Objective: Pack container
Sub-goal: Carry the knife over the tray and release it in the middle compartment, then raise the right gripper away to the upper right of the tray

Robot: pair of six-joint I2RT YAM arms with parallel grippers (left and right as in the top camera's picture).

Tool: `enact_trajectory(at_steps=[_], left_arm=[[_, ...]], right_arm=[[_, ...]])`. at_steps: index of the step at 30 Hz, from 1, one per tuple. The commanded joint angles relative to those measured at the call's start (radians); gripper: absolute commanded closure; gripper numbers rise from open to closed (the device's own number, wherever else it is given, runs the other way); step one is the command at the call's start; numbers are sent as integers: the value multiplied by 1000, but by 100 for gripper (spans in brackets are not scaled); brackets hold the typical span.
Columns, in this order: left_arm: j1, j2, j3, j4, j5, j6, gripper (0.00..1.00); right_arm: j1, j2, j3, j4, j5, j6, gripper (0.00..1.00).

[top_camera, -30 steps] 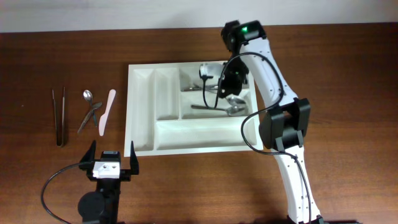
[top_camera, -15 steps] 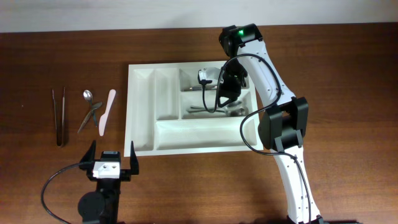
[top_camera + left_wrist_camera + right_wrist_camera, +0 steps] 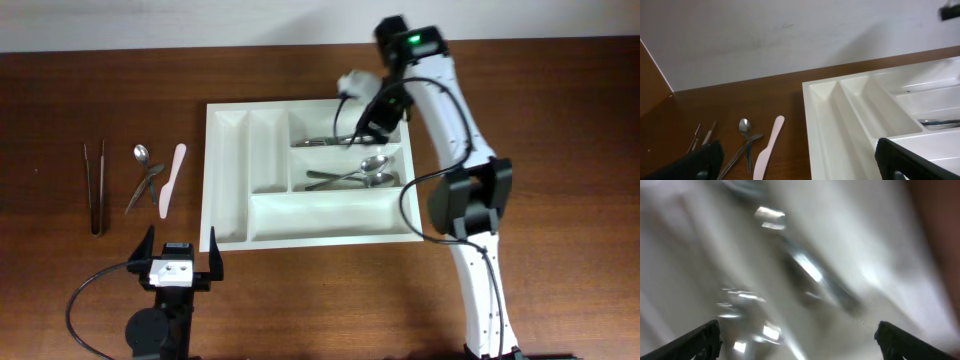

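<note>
- left gripper (image 3: pixel 181 252) jaws wide apart, empty, just in front of the tray
- right gripper (image 3: pixel 797 332) jaws spread, nothing held (wrist view blurred), over the tray's far right corner
- large white rectangular plastic cutlery tray (image 3: pixel 320 216) mid-table, silver metal spoons (image 3: pixel 362 178) in a right-hand compartment

Robotics lab, wooden table (image 3: pixel 560 100), plain wall (image 3: pixel 790 30)

Your left gripper (image 3: pixel 181 236) sits just off the near-left corner of the tray (image 3: pixel 320 215), jaws spread wide with nothing between them and pointing toward it. Your right arm (image 3: pixel 452 112) rises along the tray's right edge and bends back over its far-right corner. There your right gripper (image 3: pixel 797 330) hangs with its fingers wide apart, though its wrist view is blurred.
</note>
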Motion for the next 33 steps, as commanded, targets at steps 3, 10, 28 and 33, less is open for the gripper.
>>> enact_trajectory(at_steps=[3,10,28,33], left_arm=[[5,-8,-4,-3,14,10,1],[5,-8,-4,-3,14,10,1],[5,-8,-4,-3,14,10,1],[5,-8,-4,112,-30,9,1]], right_arm=[[-137,3,37,29,121,392,1],[-310,3,37,32,129,831,1],[-428,3,37,37,121,996,1],[-429,3,37,37,121,996,1]])
